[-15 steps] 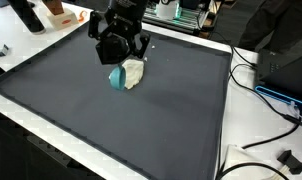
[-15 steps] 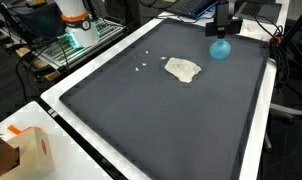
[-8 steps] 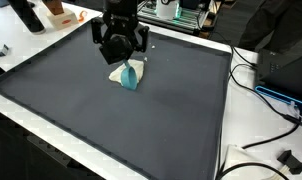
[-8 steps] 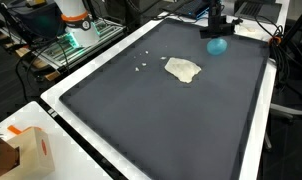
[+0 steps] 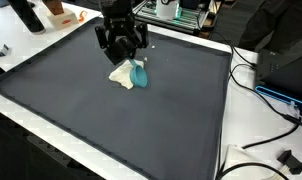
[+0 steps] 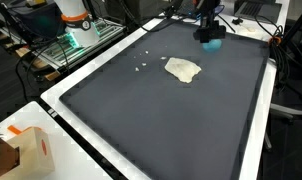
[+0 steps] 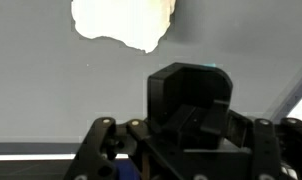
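Observation:
A flat cream piece (image 6: 183, 69) lies on the dark mat (image 6: 141, 120), and it shows in the other exterior view too, cream piece (image 5: 120, 73). A small teal object (image 6: 212, 44) sits under my black gripper (image 6: 208, 35) near the mat's far edge. The same teal object (image 5: 140, 76) peeks out beside the cream piece below the gripper (image 5: 127, 57). In the wrist view the gripper (image 7: 191, 108) fills the lower frame, jaws close together, with a teal sliver (image 7: 207, 68) at their tips. The cream piece (image 7: 124, 22) lies ahead of it.
The mat has a white border (image 5: 223, 120). Cables (image 5: 266, 95) and a black part (image 5: 287, 158) lie beyond one side. A cardboard box (image 6: 26, 150) stands at a near corner. Small white crumbs (image 6: 141, 67) dot the mat. Equipment crowds the far edge.
The gripper has travelled along the mat's far edge with the teal object, which now sits on the opposite side of the cream piece in an exterior view. The cream piece has stayed put.

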Tool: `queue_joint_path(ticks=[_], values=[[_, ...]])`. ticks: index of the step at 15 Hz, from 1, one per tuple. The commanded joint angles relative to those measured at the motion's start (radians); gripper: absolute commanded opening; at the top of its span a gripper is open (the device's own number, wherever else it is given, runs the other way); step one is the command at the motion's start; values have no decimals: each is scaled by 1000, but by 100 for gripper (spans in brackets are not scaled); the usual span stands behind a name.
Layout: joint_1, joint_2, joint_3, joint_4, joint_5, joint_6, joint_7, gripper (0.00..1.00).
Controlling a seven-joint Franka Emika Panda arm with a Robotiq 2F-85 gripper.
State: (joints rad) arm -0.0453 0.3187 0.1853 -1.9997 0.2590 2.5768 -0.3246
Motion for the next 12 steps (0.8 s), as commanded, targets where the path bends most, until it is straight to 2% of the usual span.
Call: queue_joint_path(ticks=[1,12], values=[[-37,-19,13,-16,93,-69,-53,19],[-93,7,-15,-9,248,-212,-106,19]])
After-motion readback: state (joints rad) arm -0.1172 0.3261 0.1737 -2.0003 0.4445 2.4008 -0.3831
